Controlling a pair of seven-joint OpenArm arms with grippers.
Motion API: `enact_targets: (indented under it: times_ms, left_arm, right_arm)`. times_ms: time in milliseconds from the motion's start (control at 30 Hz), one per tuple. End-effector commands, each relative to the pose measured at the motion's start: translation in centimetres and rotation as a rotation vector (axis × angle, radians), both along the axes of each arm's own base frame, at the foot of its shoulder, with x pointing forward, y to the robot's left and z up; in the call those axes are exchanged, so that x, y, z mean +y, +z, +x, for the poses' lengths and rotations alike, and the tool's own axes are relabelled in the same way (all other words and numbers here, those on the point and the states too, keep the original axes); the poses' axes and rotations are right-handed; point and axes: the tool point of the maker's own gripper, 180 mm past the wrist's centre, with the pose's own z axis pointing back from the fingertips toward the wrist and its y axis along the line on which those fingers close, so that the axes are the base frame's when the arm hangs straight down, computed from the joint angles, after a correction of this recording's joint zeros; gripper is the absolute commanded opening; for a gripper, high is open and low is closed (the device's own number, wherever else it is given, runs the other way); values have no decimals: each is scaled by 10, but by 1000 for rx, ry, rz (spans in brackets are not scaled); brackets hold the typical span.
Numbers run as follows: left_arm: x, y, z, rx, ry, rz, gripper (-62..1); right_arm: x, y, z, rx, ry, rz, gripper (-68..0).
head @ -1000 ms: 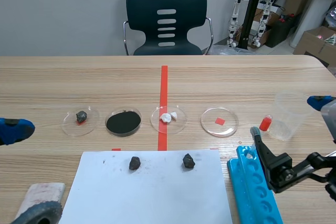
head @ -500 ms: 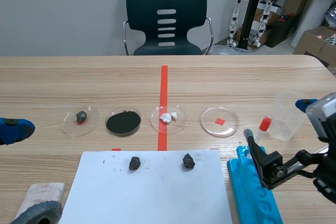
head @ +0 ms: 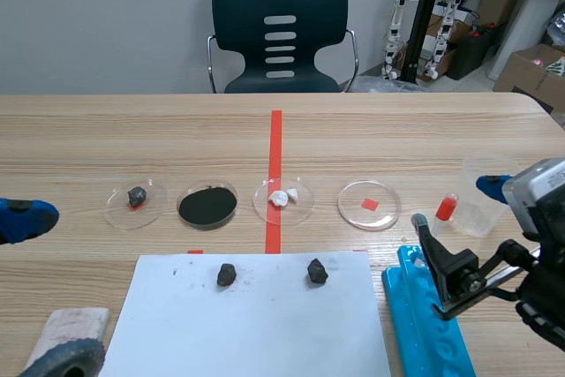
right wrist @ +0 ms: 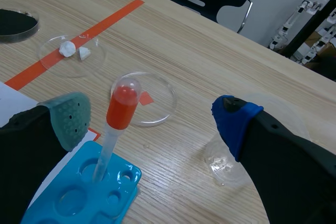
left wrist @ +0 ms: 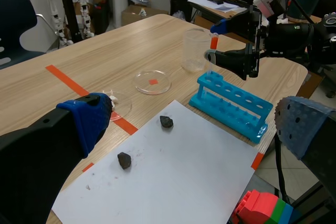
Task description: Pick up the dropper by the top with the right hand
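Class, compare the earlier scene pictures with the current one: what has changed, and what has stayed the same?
The right end effector slid sideways toward the red-bulbed clear dropper and now stands open around it. Nothing was gripped. The dropper stays standing in the blue plastic tube rack; the two dark stones lie unmoved.

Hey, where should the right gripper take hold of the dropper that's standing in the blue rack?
Grip the dropper by the red bulb at its top, pinching from both sides. The stem stands in a hole of the blue rack, leaving the bulb free above it. The right gripper is open with the bulb between its fingers, so closing at bulb height looks best.
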Motion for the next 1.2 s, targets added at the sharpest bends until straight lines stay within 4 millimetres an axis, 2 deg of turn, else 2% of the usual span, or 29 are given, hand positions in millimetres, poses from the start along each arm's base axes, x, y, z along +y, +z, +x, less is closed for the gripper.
enact_targets:
  times_ms: [0, 133, 300, 400, 500, 833, 967, 1167]
  left_arm:
    - [-2, 6, -1, -6, 3, -34, 14]
    - [-2, 6, -1, -6, 3, -34, 14]
    - [-2, 6, -1, -6, 3, -34, 14]
    - [-2, 6, -1, -6, 3, -34, 14]
    - [-2, 6, -1, -6, 3, -34, 14]
    - [-2, 6, -1, -6, 3, -34, 14]
    - [-2, 6, -1, -6, 3, -34, 14]
    - [-2, 6, -1, -6, 3, -34, 14]
  right_arm:
    - [1, 10, 5, -36, 3, 10, -195]
    - [1, 10, 5, -36, 3, 10, -195]
    - [1, 10, 5, -36, 3, 10, -267]
    - [1, 10, 5, -36, 3, 11, -270]
    - [1, 10, 5, -36, 3, 11, -318]
    - [1, 10, 5, -35, 3, 10, -389]
    - [1, 10, 5, -35, 2, 10, -429]
    - [1, 10, 5, -35, 2, 10, -535]
